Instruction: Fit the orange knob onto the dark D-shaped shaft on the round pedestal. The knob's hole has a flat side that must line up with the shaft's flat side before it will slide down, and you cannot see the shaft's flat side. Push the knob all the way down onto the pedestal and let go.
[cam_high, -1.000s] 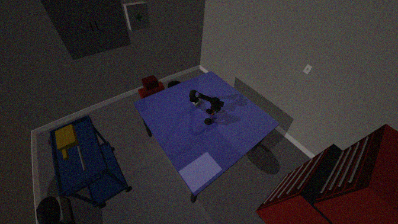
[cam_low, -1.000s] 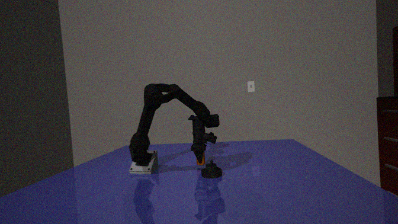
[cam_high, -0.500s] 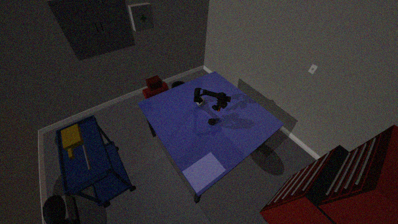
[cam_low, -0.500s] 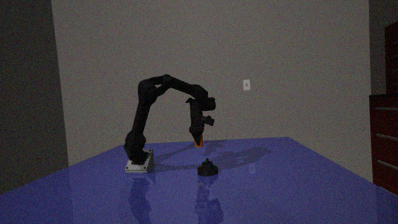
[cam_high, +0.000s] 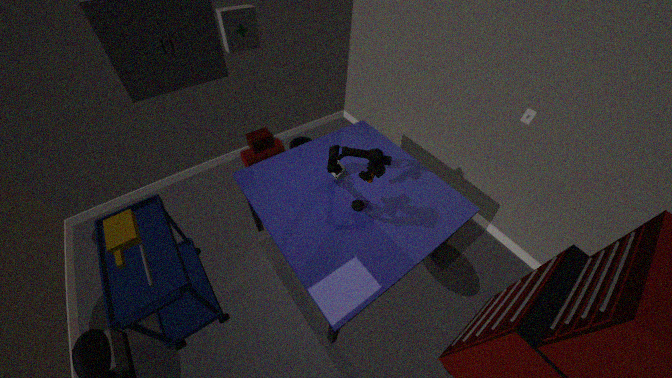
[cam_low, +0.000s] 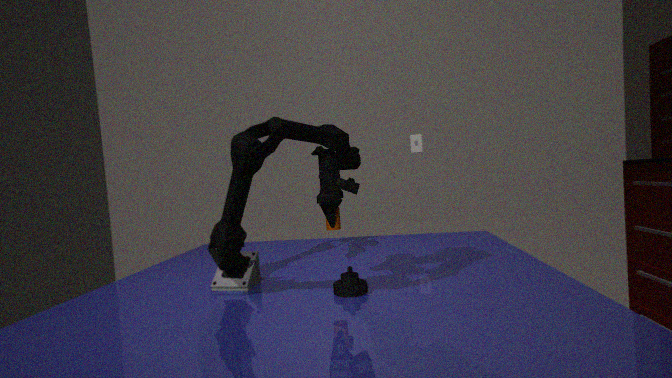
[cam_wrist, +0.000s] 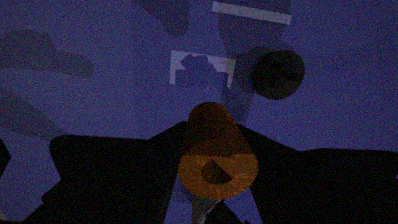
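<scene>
The orange knob (cam_high: 370, 179) (cam_low: 337, 220) (cam_wrist: 219, 185) is between the fingers of my gripper (cam_low: 333, 223) (cam_wrist: 210, 127), which is shut on it and holds it well above the table. In the wrist view the knob's end face shows a dark D-shaped hole, its straight edge slanting down to the right. The dark round pedestal (cam_high: 358, 205) (cam_low: 350, 287) (cam_wrist: 278, 75) stands on the table, apart from the knob and below it, a little to the right in the exterior view. Its thin shaft (cam_low: 350, 270) points up. The shaft's flat side cannot be made out.
The arm's pale base plate (cam_high: 338, 173) (cam_low: 230, 282) stands on the blue table (cam_high: 295, 200) (cam_low: 200, 320), left of the pedestal in the exterior view. A pale sheet (cam_high: 345, 290) lies at one table corner. A blue cart (cam_high: 150, 260) and a red cabinet (cam_high: 500, 350) stand off the table.
</scene>
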